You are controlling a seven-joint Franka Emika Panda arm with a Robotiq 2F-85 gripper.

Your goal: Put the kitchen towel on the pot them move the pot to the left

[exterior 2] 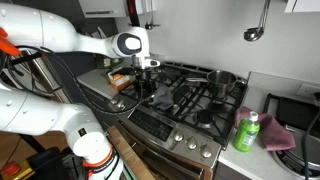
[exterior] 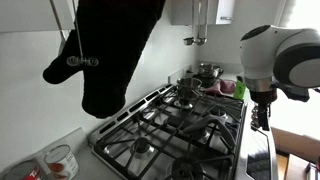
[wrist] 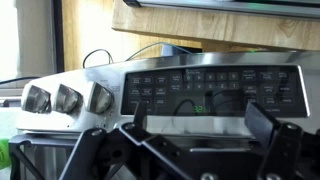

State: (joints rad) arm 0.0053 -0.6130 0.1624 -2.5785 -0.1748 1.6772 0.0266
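Oven mitt: black, hangs close to the camera at the left of an exterior view, above the stove's near corner.
Cans: with white and red labels, on the bench just beside the stove's near left corner.
Arm: white, reaches in from the left in an exterior view and bends down over the stove's front left part.
Pincer: dark, points down over the control panel. In the wrist view the pincer stands wide, its two fingers far apart with nothing between them. It is well apart from the pot and the towel.
Stove: steel gas range with black grates, seen in both exterior views.
Knobs: three round steel ones in a row at the left of the wrist view.
Control panel: dark, rows of buttons, a small green display near its middle.
Pot: small and shiny, upright on the back right burner, its handle pointing left; in an exterior view the pot sits at the far end of the grates.
Lidded vessel: steel, just beyond the pot.
Ladle: steel, hangs on the wall above and right of the pot.
Bottle: green, upright on the bench right of the stove's front corner.
Towel: pink, crumpled on the bench just right of the bottle, well apart from the pot.
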